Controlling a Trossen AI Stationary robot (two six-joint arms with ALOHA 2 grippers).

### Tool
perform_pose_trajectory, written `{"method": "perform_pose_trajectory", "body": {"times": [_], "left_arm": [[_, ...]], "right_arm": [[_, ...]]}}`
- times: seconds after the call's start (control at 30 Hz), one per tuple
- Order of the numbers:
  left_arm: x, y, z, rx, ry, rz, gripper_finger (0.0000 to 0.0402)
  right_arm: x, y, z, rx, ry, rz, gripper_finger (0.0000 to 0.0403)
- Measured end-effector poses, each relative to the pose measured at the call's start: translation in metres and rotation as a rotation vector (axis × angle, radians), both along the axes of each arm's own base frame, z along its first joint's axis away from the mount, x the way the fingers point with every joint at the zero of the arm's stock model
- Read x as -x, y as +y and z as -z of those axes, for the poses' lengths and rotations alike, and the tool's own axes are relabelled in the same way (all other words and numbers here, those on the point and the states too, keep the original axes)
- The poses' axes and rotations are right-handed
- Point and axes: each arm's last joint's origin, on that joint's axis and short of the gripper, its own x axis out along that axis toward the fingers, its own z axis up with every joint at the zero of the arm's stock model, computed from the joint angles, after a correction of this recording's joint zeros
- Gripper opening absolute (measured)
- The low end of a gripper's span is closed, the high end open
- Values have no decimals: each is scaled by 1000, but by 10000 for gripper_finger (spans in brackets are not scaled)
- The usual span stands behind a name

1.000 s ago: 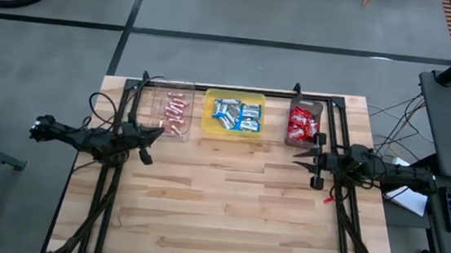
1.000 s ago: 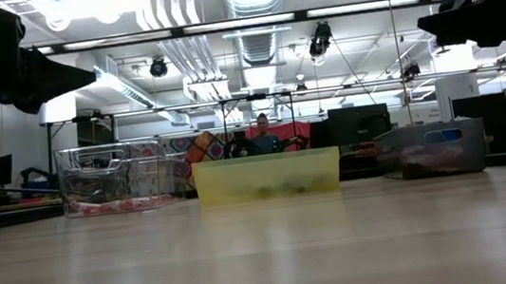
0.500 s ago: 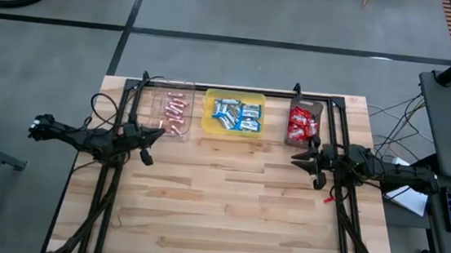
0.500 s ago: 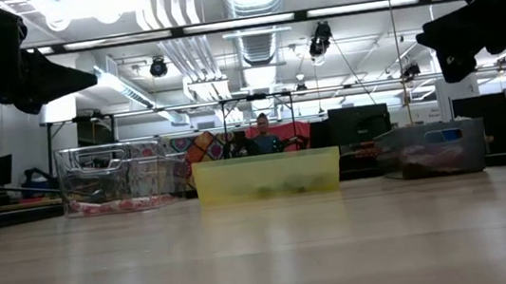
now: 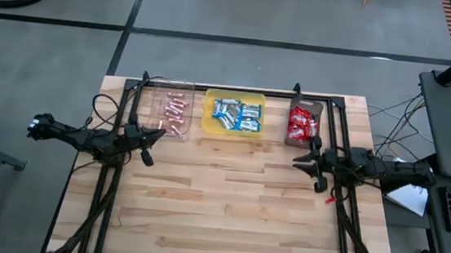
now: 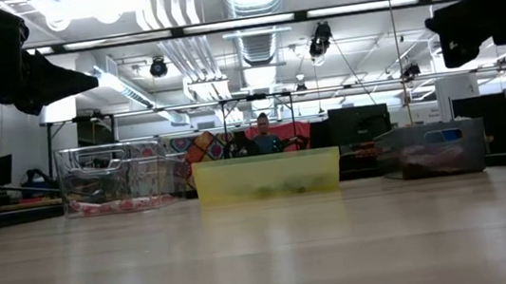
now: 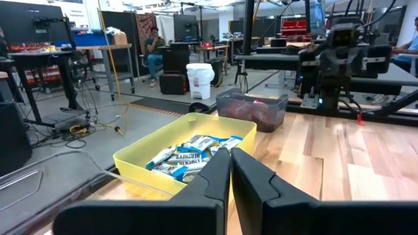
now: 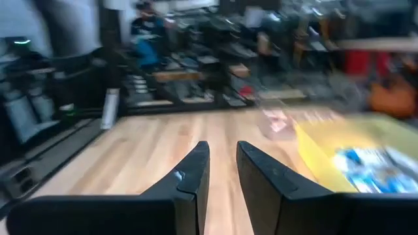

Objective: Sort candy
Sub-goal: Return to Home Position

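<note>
Beyond left pincer (image 5: 155,137), right pincer (image 5: 303,162), candy (image 5: 237,116) in 3 trays (image 5: 235,95).

Right wrist view: yellow tray (image 8: 326,153) and blue-and-white bars (image 8: 369,166) motion-smeared, cut by the frame edge. Low view: dark tray (image 6: 431,148) contents indistinct, possibly red packets.

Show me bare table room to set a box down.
Free: the bare wooden tabletop between the left jaws and right jaws, from the trays to the near edge. Crowded: the far edge, where the clear plastic tray, yellow rectangular tray and dark rectangular tray sit in a row.
</note>
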Motion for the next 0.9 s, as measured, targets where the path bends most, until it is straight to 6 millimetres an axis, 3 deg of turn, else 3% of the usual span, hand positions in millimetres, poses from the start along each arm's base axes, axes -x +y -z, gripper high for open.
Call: {"method": "perform_pose_trajectory", "body": {"times": [0.17, 0.6, 0.9], "left_arm": [[0, 0, 0, -1, 4, 0, 0], [-1, 0, 0, -3, 9, 0, 0], [-1, 0, 0, -3, 9, 0, 0]], "right_arm": [[0, 4, 0, 86, -3, -30, 71], [0, 4, 0, 81, -9, -49, 86], [-2, 4, 1, 80, 10, -49, 76]]}}
